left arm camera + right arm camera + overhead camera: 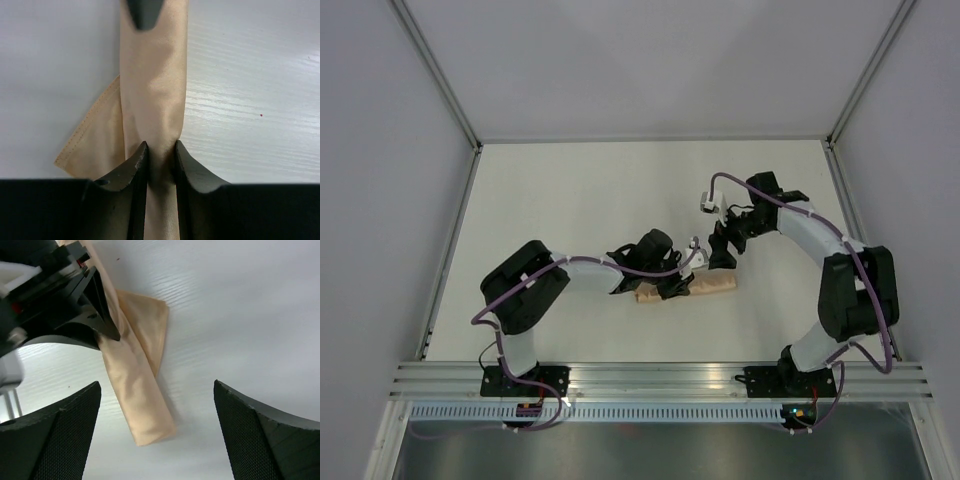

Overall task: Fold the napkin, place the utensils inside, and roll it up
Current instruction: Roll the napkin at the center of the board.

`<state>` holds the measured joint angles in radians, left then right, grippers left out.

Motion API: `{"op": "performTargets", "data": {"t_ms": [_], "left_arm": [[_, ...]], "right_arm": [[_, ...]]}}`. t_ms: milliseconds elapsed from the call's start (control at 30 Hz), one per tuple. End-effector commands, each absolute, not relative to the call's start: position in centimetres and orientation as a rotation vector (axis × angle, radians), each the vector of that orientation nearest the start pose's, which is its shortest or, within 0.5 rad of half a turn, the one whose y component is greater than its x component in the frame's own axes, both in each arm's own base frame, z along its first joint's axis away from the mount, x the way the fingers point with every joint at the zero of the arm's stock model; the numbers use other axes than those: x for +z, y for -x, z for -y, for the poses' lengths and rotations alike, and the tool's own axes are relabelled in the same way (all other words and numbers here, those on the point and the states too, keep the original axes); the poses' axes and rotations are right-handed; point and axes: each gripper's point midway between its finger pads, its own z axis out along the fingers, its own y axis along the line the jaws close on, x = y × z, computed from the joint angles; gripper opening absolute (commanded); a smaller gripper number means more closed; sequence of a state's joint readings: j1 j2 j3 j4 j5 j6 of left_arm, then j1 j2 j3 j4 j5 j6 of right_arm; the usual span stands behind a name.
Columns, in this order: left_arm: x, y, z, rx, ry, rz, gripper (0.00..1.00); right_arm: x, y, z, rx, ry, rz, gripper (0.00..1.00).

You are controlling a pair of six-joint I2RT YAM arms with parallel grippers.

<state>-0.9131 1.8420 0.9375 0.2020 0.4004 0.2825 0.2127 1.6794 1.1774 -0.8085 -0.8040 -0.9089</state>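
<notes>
The peach-orange napkin lies rolled into a narrow tube on the white table, with a loose corner flap sticking out at one side. My left gripper is shut on the roll near its left part, its jaws pinching the cloth. My right gripper is open and empty, just above and behind the roll's right end. The left gripper also shows in the right wrist view. The utensils are hidden; none show in any view.
The white table is enclosed by grey walls with metal frame posts. An aluminium rail runs along the near edge by the arm bases. A dark fingertip pokes in at the top of the left wrist view.
</notes>
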Motion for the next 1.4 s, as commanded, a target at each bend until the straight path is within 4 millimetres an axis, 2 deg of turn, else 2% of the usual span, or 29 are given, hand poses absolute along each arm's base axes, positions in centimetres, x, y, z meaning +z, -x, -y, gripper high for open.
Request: {"op": "performTargets", "data": {"t_ms": [0, 33, 67, 100, 167, 200, 233, 300, 333, 400, 433, 467, 533, 567, 600, 700, 933, 1167, 1267, 1333, 1367], "left_arm": [[0.0, -21.2, 36.7, -0.897, -1.457, -2.042, 0.03], [-0.1, -21.0, 36.6, -0.927, -1.454, -2.055, 0.02], [0.0, -20.9, 36.5, -0.941, -1.449, -2.065, 0.02], [0.0, -21.3, 36.4, -0.949, -1.435, -2.076, 0.02], [-0.3, -20.9, 36.3, -1.013, -1.427, -2.109, 0.02], [-0.2, -21.2, 36.2, -1.029, -1.416, -2.12, 0.02], [-0.3, -21.0, 36.3, -1.067, -1.413, -2.129, 0.02], [-0.5, -20.7, 36.0, -1.12, -1.408, -2.188, 0.02], [-0.9, -20.1, 36.0, -1.178, -1.413, -2.213, 0.02], [-0.6, -20.1, 36.2, -1.248, -1.402, -2.241, 0.02], [-1.3, -20.0, 36.0, -1.269, -1.395, -2.278, 0.02], [-1.2, -20.2, 36.3, -1.282, -1.394, -2.277, 0.02], [-1.3, -20.2, 36.3, -1.346, -1.381, -2.303, 0.02], [-1.5, -20.2, 36.3, -1.347, -1.38, -2.316, 0.02], [-1.4, -20.0, 36.1, -1.371, -1.372, -2.332, 0.02], [-1.7, -20.1, 36.0, -1.406, -1.356, -2.355, 0.02], [-2.5, -19.7, 35.7, -1.478, -1.347, -2.433, 0.02], [-2.8, -19.5, 35.8, -1.512, -1.336, -2.459, 0.02], [-2.5, -19.6, 35.8, -1.527, -1.334, -2.453, 0.05], [-2.3, -19.6, 35.8, -1.531, -1.337, -2.448, 0.09], [-2.2, -19.6, 35.8, -1.535, -1.337, -2.448, 0.14]], "right_arm": [[11.3, -30.5, -16.6, 0.757, 1.346, -1.918, 0.96], [12.5, -30.4, -16.4, 0.706, 1.32, -1.883, 0.96], [12.7, -30.4, -16.2, 0.672, 1.306, -1.867, 0.96], [12.1, -30.0, -16.0, 0.651, 1.304, -1.854, 0.96], [12.8, -29.3, -15.8, 0.615, 1.326, -1.797, 0.96], [12.2, -28.6, -15.7, 0.61, 1.337, -1.791, 0.95], [12.9, -28.3, -15.6, 0.584, 1.348, -1.748, 0.96], [12.0, -27.6, -15.4, 0.551, 1.369, -1.716, 0.95], [12.3, -27.6, -15.2, 0.509, 1.373, -1.693, 0.95], [11.7, -26.9, -15.5, 0.467, 1.399, -1.654, 0.94], [11.4, -26.6, -15.6, 0.451, 1.415, -1.642, 0.93], [10.5, -26.5, -15.5, 0.41, 1.427, -1.648, 0.93], [9.5, -25.5, -16.7, 0.354, 1.487, -1.601, 0.91], [8.9, -25.7, -16.3, 0.321, 1.481, -1.611, 0.91], [8.7, -25.1, -17.2, 0.309, 1.514, -1.575, 0.91], [7.4, -24.3, -18.3, 0.245, 1.572, -1.521, 0.9], [5.2, -24.0, -19.4, 0.135, 1.654, -1.465, 0.85], [3.9, -23.3, -20.6, 0.098, 1.714, -1.432, 0.74], [3.2, -23.0, -20.8, 0.096, 1.746, -1.434, 0.6], [2.6, -22.8, -20.7, 0.097, 1.764, -1.447, 0.56], [2.4, -22.8, -20.6, 0.096, 1.771, -1.453, 0.5]]}}
